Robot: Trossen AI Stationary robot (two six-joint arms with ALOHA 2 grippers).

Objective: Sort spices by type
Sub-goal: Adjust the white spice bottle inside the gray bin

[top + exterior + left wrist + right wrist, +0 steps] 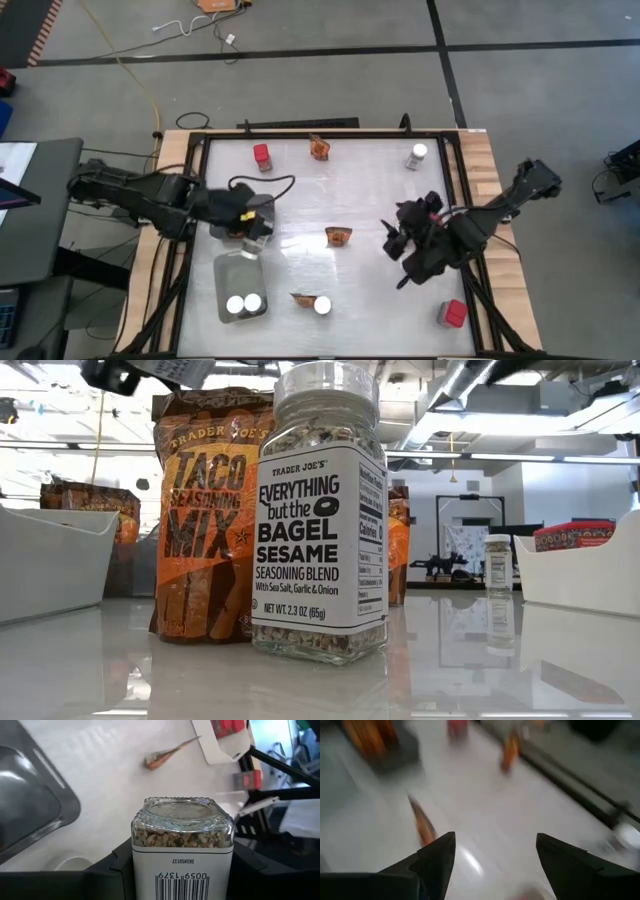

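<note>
Left gripper (247,228) clamped on a glass seasoning jar (182,845), barcode facing the wrist camera, hovering well above the far end of the clear tray (222,272) at near left. Two white-lidded jars (243,304) already in that tray. Step in hand, judged: carrying a jar over to join its kind.

Right gripper (495,857) spread wide, holding nothing, over the table's right half, near the centre taco seasoning packet (339,236). Right wrist view blurred; one orange packet (421,826) lying just ahead of the fingers.

Still loose on the table: red box (262,154) at far left, another packet (320,148) at far centre, white-lidded jar (417,155) at far right, packet (302,299) and jar (323,305) side by side at near centre. Second red box (453,313) at near right, seemingly in a white tray.

Low view: Everything but the Bagel jar (320,510) standing upright in front of a Taco Seasoning Mix packet (205,510).

Next move, likely: bringing the jar to the right gripper to hand it over, then releasing. Right arm probably due to close on the jar held by the left gripper, in the air.
</note>
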